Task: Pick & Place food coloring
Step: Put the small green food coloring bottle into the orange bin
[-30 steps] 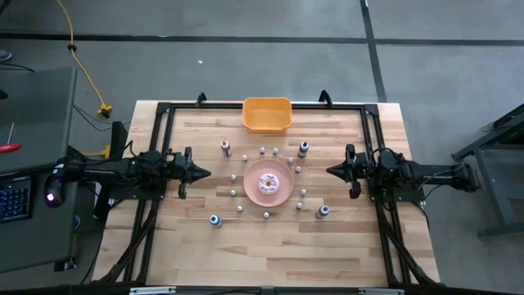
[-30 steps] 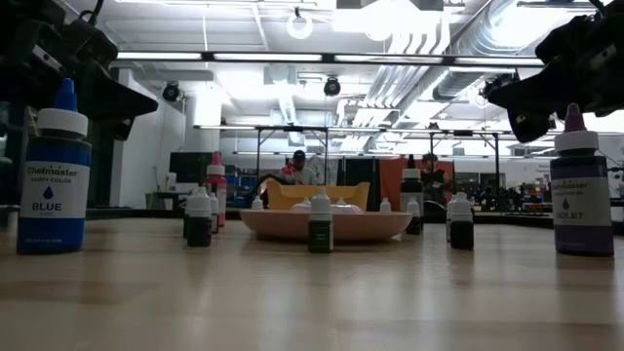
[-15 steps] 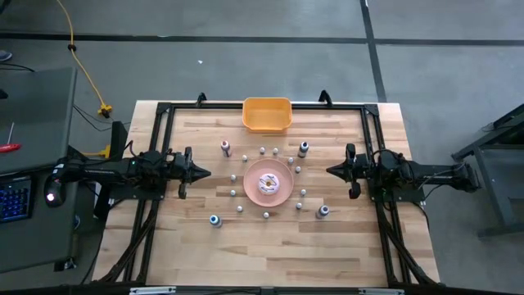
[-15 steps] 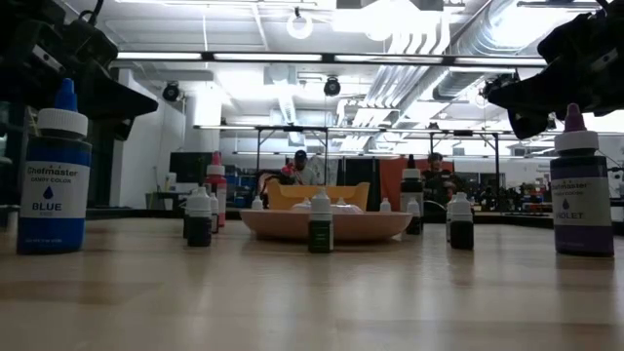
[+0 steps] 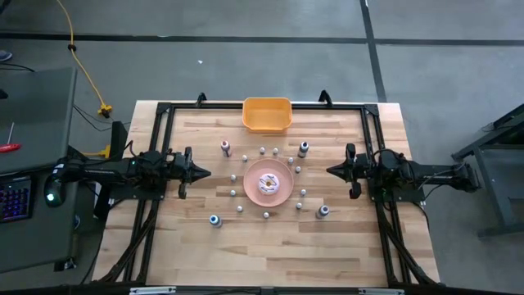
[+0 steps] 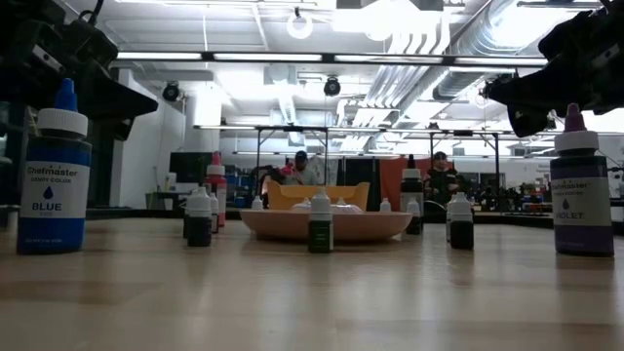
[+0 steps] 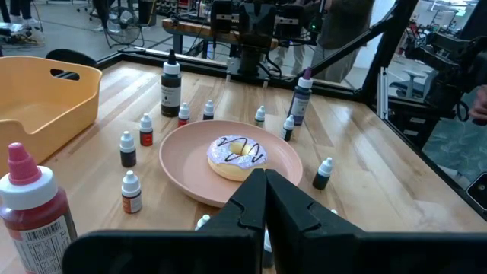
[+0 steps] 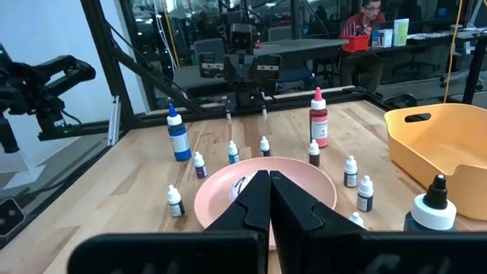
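Table (image 5: pixel 270 254): light wooden top inside a black frame, one arm on each side
Bin (image 5: pixel 267 115): orange plastic, at the far edge between the arms, nothing visible inside
Plate (image 5: pixel 254 170): round, pink, mid-table, bearing a white-and-pink doughnut-like item (image 5: pixel 268 183)
Left gripper (image 5: pixel 205 173): on the left of the plate, tips aimed at it, fingers pressed together on nothing, raised off the top in the low view
Right gripper (image 5: pixel 331 170): mirrored on the right, fingers likewise together and holding nothing
Larger food coloring bottles: red-capped (image 5: pixel 225 148) far left of the plate, dark-capped (image 5: pixel 303 148) far right, blue (image 5: pixel 214 220) near left, violet (image 5: pixel 322 211) near right; all upright on the wood
Small food coloring bottles (image 5: pixel 266 215): whitish caps, ringed loosely around the plate, apart from it, upright
Change: none on the table compared with the frames half a second and a second back; same arm poses, same bottle positions; only people in the room behind shifted
Meaning for the task: picking not yet begun; every bottle still on the table, none in the bin
Likely next need: opening one pair of fingers and descending on a nearby bottle
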